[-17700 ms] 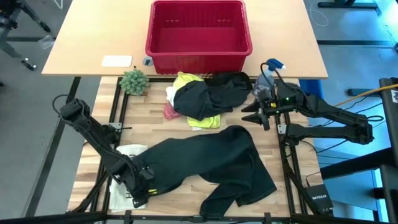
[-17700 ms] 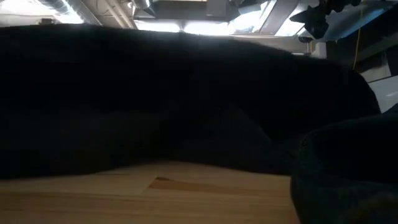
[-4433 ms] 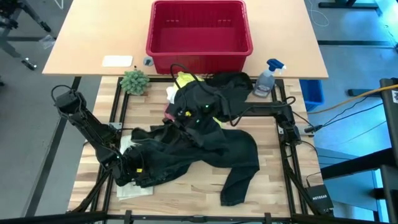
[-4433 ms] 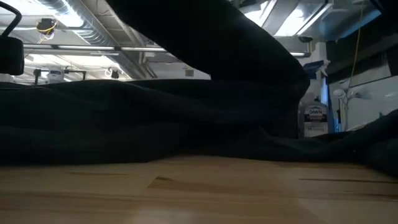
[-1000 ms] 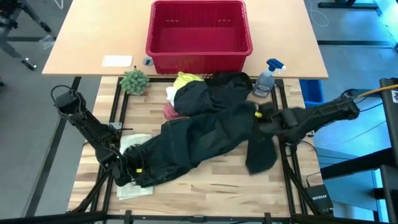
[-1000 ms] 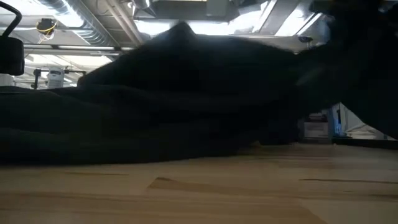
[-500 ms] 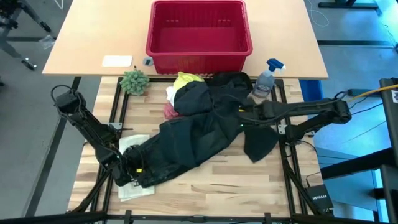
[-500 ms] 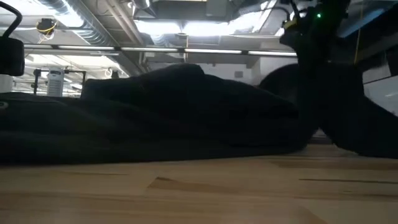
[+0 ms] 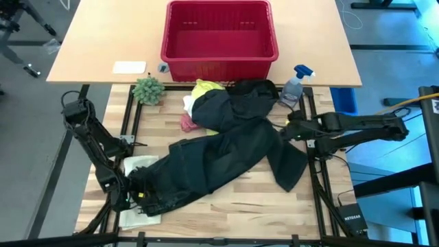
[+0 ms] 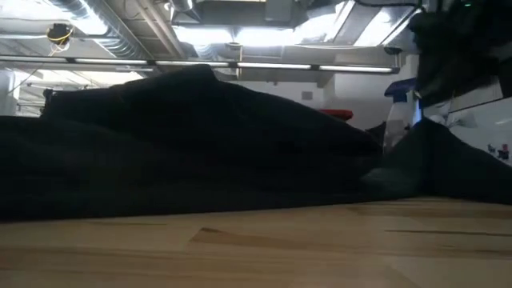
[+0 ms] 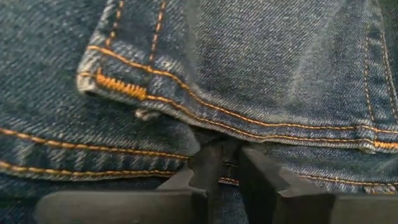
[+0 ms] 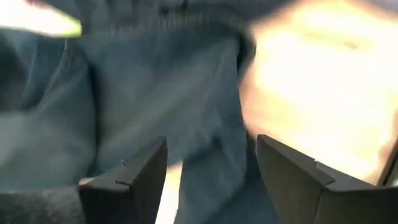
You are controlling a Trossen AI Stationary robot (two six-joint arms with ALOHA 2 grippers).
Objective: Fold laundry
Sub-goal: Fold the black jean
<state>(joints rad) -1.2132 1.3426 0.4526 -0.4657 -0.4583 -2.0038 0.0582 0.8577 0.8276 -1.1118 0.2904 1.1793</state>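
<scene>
In the high view's lower left, the left gripper [image 9: 140, 194] sits at the edge of the desk [image 9: 226, 202], clenched on the waistband end of the dark trousers [image 9: 219, 154]; its wrist view shows the two fingers [image 11: 202, 171] nipping stitched denim. Under that end lies one flat white printed item [image 9: 137, 168], mostly covered. The trousers run diagonally up toward the frame's centre, one leg folding down to the right. Above them, at upper centre, sits a heap: one yellow T-shirt [image 9: 204, 88], one pink cloth [image 9: 188, 123], one white cloth [image 9: 188, 104], all partly buried under a second dark garment [image 9: 243, 96]. Behind stand one small green plant [image 9: 147, 89], one red basket [image 9: 218, 38] and one spray bottle [image 9: 293, 86]. At centre right the right gripper [image 9: 288, 130] hangs just beside the trouser leg, released, its fingers [image 12: 130, 177] spread wide with nothing between them. The low view is blocked across its middle by dark cloth, and the right wrist view is blurred.
</scene>
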